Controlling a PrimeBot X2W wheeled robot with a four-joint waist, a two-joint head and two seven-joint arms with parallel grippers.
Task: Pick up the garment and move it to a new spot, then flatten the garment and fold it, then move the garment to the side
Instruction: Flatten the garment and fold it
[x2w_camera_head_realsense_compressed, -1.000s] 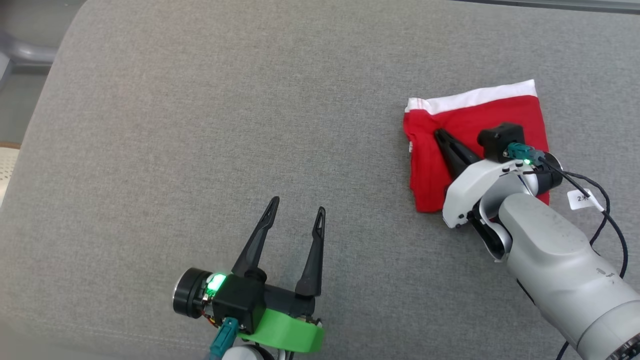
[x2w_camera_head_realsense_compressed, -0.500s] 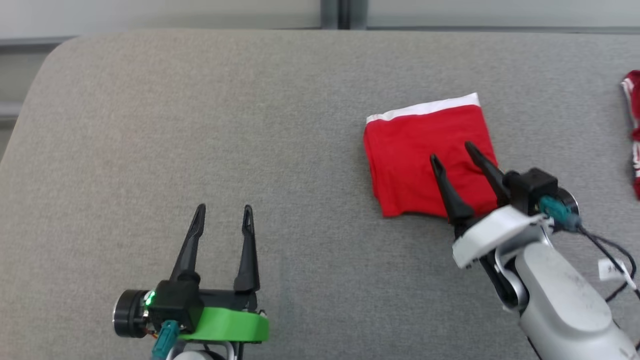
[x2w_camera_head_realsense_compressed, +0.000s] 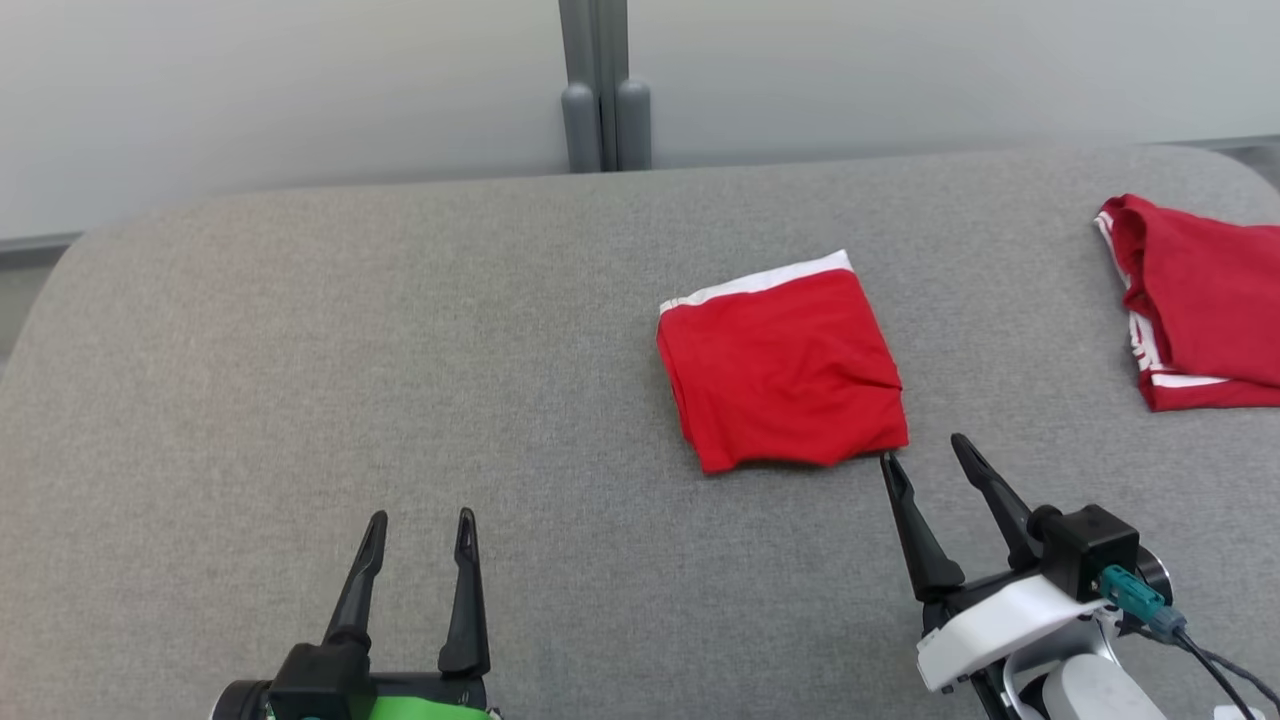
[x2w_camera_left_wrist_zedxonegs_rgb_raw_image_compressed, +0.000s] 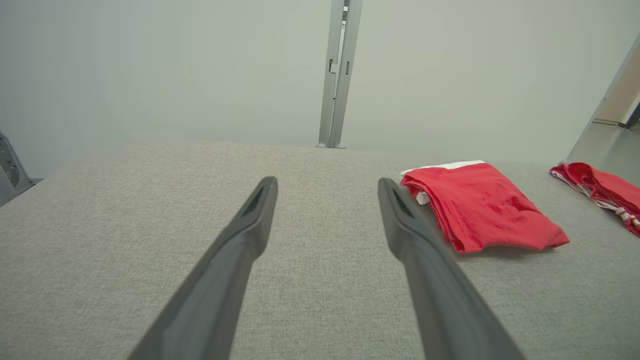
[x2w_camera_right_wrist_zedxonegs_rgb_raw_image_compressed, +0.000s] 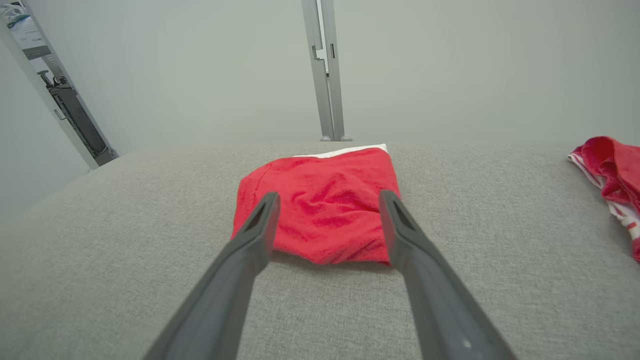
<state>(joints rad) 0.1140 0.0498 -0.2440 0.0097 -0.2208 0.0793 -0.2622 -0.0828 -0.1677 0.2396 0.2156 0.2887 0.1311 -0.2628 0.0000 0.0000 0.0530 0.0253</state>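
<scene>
The garment (x2w_camera_head_realsense_compressed: 782, 364) is red with a white waistband, folded into a neat square on the grey cushion (x2w_camera_head_realsense_compressed: 400, 350). It also lies at the right in the left wrist view (x2w_camera_left_wrist_zedxonegs_rgb_raw_image_compressed: 480, 205) and straight ahead in the right wrist view (x2w_camera_right_wrist_zedxonegs_rgb_raw_image_compressed: 320, 210). My right gripper (x2w_camera_head_realsense_compressed: 923, 450) is open and empty, its tips just short of the garment's near edge (x2w_camera_right_wrist_zedxonegs_rgb_raw_image_compressed: 325, 200). My left gripper (x2w_camera_head_realsense_compressed: 420, 520) is open too, empty, hovering over bare cushion well to the left (x2w_camera_left_wrist_zedxonegs_rgb_raw_image_compressed: 325, 185).
A second red garment (x2w_camera_head_realsense_compressed: 1195, 300) with white stripes lies folded at the cushion's far right (x2w_camera_right_wrist_zedxonegs_rgb_raw_image_compressed: 612, 185). A pale wall with a grey post (x2w_camera_head_realsense_compressed: 598, 85) stands behind the cushion. The cushion's rounded left end drops off near the left edge.
My right gripper opened, let go of the folded garment and drew back toward me. The head camera tilted up, so the wall and second garment came into sight.
</scene>
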